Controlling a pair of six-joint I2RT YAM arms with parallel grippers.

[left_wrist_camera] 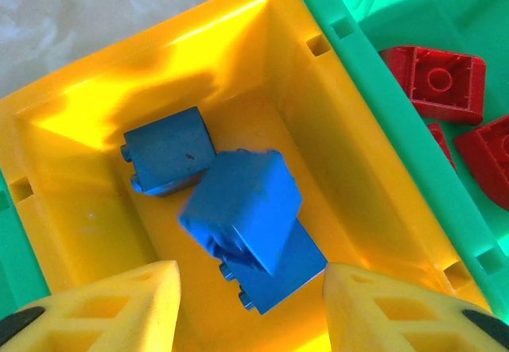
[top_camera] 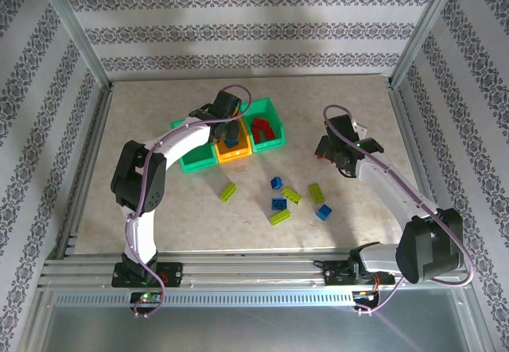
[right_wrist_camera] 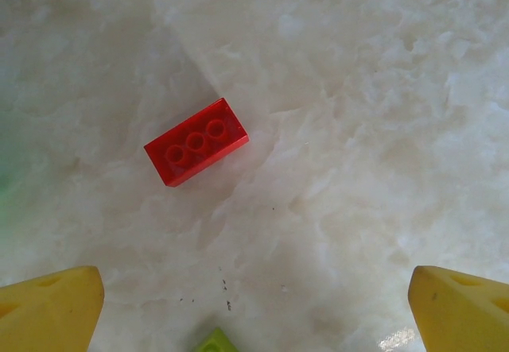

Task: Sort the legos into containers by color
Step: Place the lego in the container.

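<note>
My left gripper [top_camera: 230, 134] [left_wrist_camera: 250, 316] hangs open over the orange-yellow bin [left_wrist_camera: 334, 169] [top_camera: 235, 155]. Three blue bricks are inside it. One blue brick [left_wrist_camera: 242, 205] is blurred and tilted on top of another, and neither finger touches it. The right green bin [top_camera: 269, 120] holds red bricks [left_wrist_camera: 436, 82]. The left green bin [top_camera: 197, 160] is partly hidden by the arm. My right gripper [top_camera: 328, 152] [right_wrist_camera: 254, 320] is wide open above the table. A red brick [right_wrist_camera: 196, 141] lies flat ahead of the right gripper, to its left.
Loose bricks are scattered on the table's middle: blue ones [top_camera: 276, 183] [top_camera: 278, 204] [top_camera: 323, 212] and yellow-green ones [top_camera: 228, 191] [top_camera: 291, 195] [top_camera: 279, 218] [top_camera: 316, 192]. A yellow-green corner [right_wrist_camera: 213, 342] shows just under the right gripper. Metal frame rails [top_camera: 87, 145] border the table.
</note>
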